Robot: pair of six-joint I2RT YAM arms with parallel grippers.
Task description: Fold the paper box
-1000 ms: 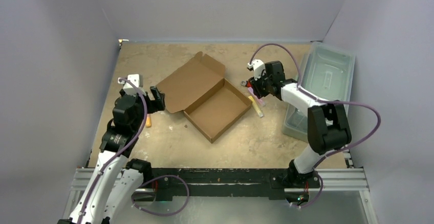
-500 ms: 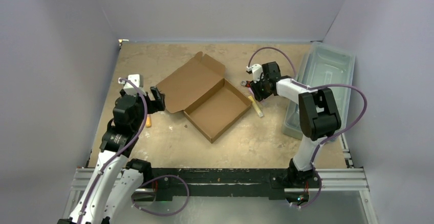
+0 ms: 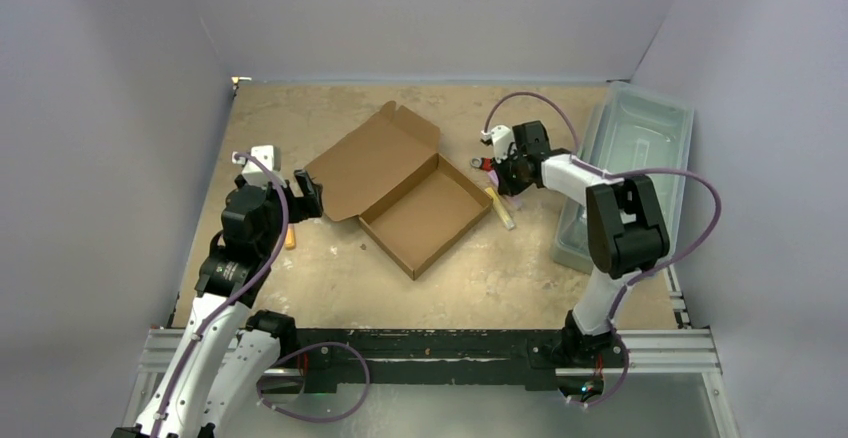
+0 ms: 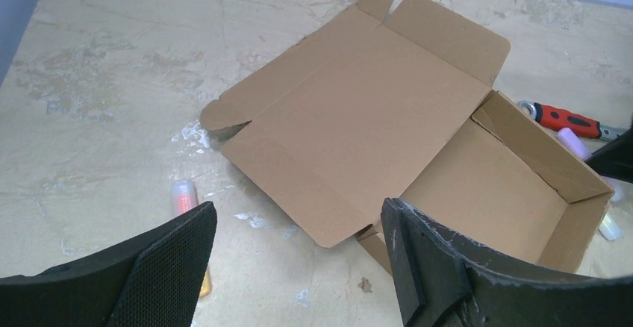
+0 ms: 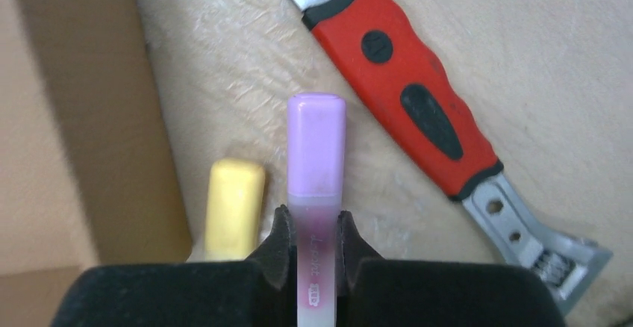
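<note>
The brown paper box [image 3: 405,190] lies open in the middle of the table, its lid [image 4: 358,110] flat to the far left and its shallow tray [image 4: 485,192] to the near right. My left gripper [image 3: 303,193] is open and empty just left of the lid's near corner, the jaws wide apart in the left wrist view [image 4: 298,260]. My right gripper [image 3: 503,173] is by the box's right side, shut on a purple highlighter [image 5: 316,192], which lies on or just above the table.
A red-handled wrench [image 5: 407,95] and a yellow highlighter [image 5: 233,207] lie beside the purple one, close to the box wall. A pink and orange highlighter [image 4: 183,200] lies left of the box. A translucent grey-green bin [image 3: 630,168] stands at the right.
My right arm has lowered its gripper to the purple highlighter. The left arm and the box have not moved.
</note>
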